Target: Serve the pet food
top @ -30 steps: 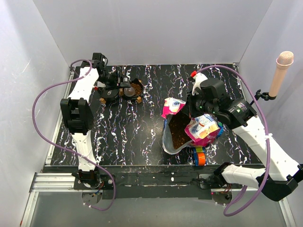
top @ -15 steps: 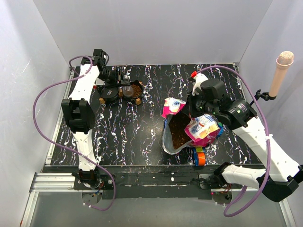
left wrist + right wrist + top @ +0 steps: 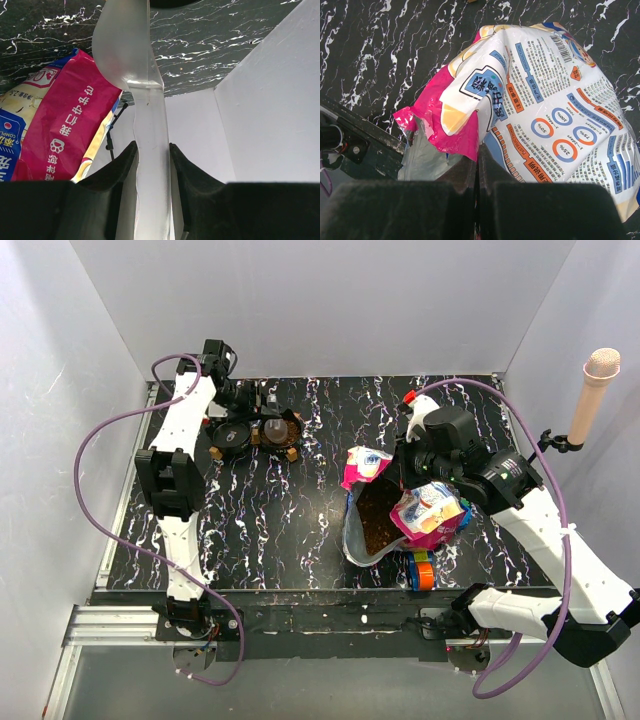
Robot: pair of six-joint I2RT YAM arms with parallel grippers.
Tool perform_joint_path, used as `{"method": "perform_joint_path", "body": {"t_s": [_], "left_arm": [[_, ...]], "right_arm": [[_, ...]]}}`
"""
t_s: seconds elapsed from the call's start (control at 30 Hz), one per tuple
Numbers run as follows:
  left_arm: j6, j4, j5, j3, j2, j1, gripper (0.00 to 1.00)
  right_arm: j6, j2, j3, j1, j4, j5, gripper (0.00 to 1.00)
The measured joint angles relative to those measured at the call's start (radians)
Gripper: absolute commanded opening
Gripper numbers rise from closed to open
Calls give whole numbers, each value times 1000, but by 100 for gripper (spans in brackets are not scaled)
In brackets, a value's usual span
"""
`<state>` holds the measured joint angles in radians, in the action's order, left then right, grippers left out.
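The magenta-and-blue bag (image 3: pixel 425 515) lies open at the middle right, with brown pet food (image 3: pixel 378 525) showing in its mouth. My right gripper (image 3: pixel 412 485) is shut on the bag's magenta top edge (image 3: pixel 460 140), fingers (image 3: pixel 465 172) pressed together. My left gripper (image 3: pixel 258 418) at the back left is shut on the handle of a translucent plastic scoop (image 3: pixel 150 150). The scoop's bowl (image 3: pixel 272 427) hangs over a black feeder bowl holding kibble (image 3: pixel 290 428). The bag also shows in the left wrist view (image 3: pixel 65 115).
A second, dark bowl (image 3: pixel 232 435) sits left of the kibble bowl. A white spray bottle with a red tip (image 3: pixel 415 410) stands behind the right wrist. Colourful toy blocks (image 3: pixel 422 570) lie by the bag's near side. A microphone (image 3: pixel 592 390) stands at the right wall.
My left arm has shifted slightly right and its wrist has turned, with the scoop still over the kibble bowl. The right arm and the bag have not moved.
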<state>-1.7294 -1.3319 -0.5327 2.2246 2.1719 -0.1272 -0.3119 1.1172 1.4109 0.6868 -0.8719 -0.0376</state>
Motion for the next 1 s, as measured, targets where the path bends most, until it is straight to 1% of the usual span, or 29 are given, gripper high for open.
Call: {"method": "perform_joint_path", "body": {"t_s": [0.5,0.6,0.7,0.77,0.83,0.9,1.0], "left_arm": [[-14,-5,4,17,-19,-12,0],[29,-4,21,23,-50,-26,0],[114,1,40,19,-114,-51,0],[193,47,60,-39,-208,-73,0],[268,113,69,-150,-336,-89,0],[343,200,56,-311,-512,-107,0],[438,290,-8,-540,-787,-130,0]], "right_arm": [[0,0,0,0,0,0,1],[3,5,7,0,-5,-4,1],[10,16,20,0,-11,-15,1],[17,24,31,0,-16,-26,1],[22,35,42,0,-22,-35,1],[22,52,66,0,-38,-42,1],[22,80,97,0,-56,-51,1]]}}
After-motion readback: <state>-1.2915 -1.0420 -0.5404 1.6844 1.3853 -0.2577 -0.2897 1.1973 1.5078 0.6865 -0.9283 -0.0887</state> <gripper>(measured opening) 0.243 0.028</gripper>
